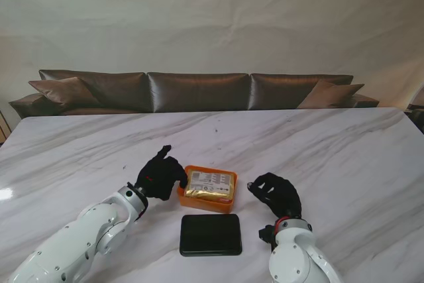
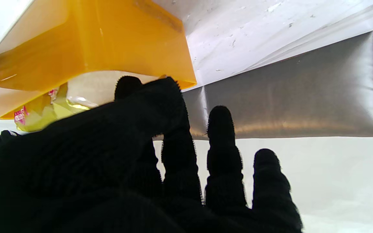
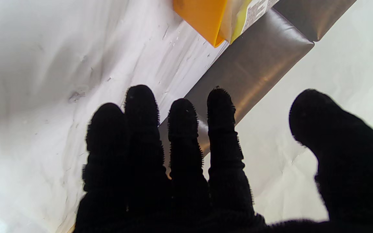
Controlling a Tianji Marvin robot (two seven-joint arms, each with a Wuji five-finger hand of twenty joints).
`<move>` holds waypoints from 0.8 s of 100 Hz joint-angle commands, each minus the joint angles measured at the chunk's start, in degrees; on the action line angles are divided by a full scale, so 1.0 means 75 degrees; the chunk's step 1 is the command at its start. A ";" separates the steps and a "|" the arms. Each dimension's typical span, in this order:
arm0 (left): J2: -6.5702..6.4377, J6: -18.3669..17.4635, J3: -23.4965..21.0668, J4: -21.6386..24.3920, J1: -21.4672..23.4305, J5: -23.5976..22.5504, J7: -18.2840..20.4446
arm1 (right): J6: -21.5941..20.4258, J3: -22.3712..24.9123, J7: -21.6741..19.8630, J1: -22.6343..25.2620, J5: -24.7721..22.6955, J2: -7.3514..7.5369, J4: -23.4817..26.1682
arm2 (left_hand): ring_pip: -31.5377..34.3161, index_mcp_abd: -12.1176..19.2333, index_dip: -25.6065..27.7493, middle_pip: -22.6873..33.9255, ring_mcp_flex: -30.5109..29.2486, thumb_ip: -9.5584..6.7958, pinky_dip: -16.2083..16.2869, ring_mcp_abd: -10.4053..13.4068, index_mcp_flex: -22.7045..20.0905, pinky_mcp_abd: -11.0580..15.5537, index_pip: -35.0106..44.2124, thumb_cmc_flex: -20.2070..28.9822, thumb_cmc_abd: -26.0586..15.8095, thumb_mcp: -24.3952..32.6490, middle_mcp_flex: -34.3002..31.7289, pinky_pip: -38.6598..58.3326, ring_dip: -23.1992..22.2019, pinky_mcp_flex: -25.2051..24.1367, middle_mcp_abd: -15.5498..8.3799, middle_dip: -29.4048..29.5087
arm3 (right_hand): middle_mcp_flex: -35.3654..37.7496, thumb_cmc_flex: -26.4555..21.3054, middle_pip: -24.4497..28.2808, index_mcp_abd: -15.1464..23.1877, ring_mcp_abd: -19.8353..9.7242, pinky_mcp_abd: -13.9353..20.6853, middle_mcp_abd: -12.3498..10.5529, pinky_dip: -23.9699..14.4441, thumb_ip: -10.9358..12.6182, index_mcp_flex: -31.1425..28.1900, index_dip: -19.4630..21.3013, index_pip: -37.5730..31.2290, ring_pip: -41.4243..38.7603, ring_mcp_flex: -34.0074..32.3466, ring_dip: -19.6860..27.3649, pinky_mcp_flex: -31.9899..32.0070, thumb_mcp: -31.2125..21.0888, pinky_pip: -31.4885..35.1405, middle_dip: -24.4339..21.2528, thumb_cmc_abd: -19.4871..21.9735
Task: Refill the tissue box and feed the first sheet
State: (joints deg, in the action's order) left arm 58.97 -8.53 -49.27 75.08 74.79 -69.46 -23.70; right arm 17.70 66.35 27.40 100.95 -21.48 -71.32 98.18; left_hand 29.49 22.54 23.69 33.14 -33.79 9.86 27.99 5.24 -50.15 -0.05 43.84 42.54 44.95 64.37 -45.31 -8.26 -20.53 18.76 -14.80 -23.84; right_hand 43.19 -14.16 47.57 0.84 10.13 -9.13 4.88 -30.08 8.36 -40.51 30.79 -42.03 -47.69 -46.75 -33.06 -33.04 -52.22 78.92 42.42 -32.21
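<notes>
An orange tissue box stands open on the marble table, and its wall fills much of the left wrist view. A yellow tissue pack lies inside it with the label up; a corner of the pack shows past the rim. My left hand is against the box's left side. Its thumb and forefinger are at the rim and the other fingers are spread. My right hand hovers open just right of the box, touching nothing. The box corner shows beyond its fingers.
A flat black lid lies on the table just nearer to me than the box, between my arms. A brown leather sofa runs along the table's far edge.
</notes>
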 commanded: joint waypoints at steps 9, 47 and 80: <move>0.0064 -0.0171 0.0246 -0.0284 -0.0125 0.0143 -0.0061 | -0.0030 -0.0022 -0.0070 0.0021 -0.0004 -0.0028 0.0026 | -0.0010 0.0156 0.0182 0.0211 -0.0439 -0.0303 -0.0106 0.0101 -0.0362 0.0182 0.0275 0.0208 0.0253 0.0293 -0.0452 0.8965 0.0103 0.0246 -0.0275 0.0066 | 0.0061 0.0091 0.0121 0.0258 0.0034 0.0358 -0.0156 0.0054 -0.0225 -0.0166 0.0055 0.0061 -0.0057 -0.0217 -0.0023 -0.0063 -0.0156 -0.0060 0.0028 -0.0040; -0.0037 -0.0229 0.0324 -0.0468 0.0037 0.0065 0.0049 | -0.0059 -0.0065 -0.0046 0.0013 0.0029 -0.0039 0.0025 | 0.0838 0.0151 -0.0087 -0.0702 -0.1208 0.0484 0.0341 -0.0472 -0.0452 -0.0707 0.0159 0.0402 0.0168 -0.0331 -0.1401 0.9875 -0.0473 -0.0106 0.0176 -0.0567 | 0.0069 0.0082 0.0119 0.0262 0.0042 0.0363 -0.0159 0.0060 -0.0223 -0.0172 0.0058 0.0071 -0.0052 -0.0231 -0.0021 -0.0076 -0.0162 -0.0058 0.0031 -0.0043; -0.0086 -0.0071 -0.0030 -0.0136 0.0440 -0.0132 0.0303 | -0.0085 -0.0091 -0.0032 0.0016 0.0036 -0.0042 0.0017 | 0.0558 0.0205 -0.0577 -0.0490 -0.1057 0.0332 0.0346 -0.0335 0.0023 -0.1247 -0.0164 -0.0528 0.0115 -0.0180 -0.0714 0.9375 -0.0730 -0.0969 0.0160 -0.0336 | 0.0072 0.0079 0.0111 0.0288 0.0053 0.0358 -0.0162 0.0069 -0.0222 -0.0170 0.0062 0.0074 -0.0046 -0.0260 -0.0015 -0.0055 -0.0162 -0.0074 0.0029 -0.0046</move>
State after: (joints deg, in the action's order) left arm 58.58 -9.30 -49.27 73.54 77.17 -70.27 -23.06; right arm 17.30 65.76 27.75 100.88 -21.17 -71.39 98.18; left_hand 34.52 22.49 20.63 27.19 -40.45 11.58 30.01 1.62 -51.70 -6.40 43.66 40.10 45.09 62.00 -51.94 -8.48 -24.90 13.72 -14.82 -27.37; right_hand 43.20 -14.16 47.57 0.84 10.04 -9.13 4.88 -30.07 8.35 -40.52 30.80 -41.93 -47.69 -47.39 -33.06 -33.50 -52.22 78.92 42.42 -32.21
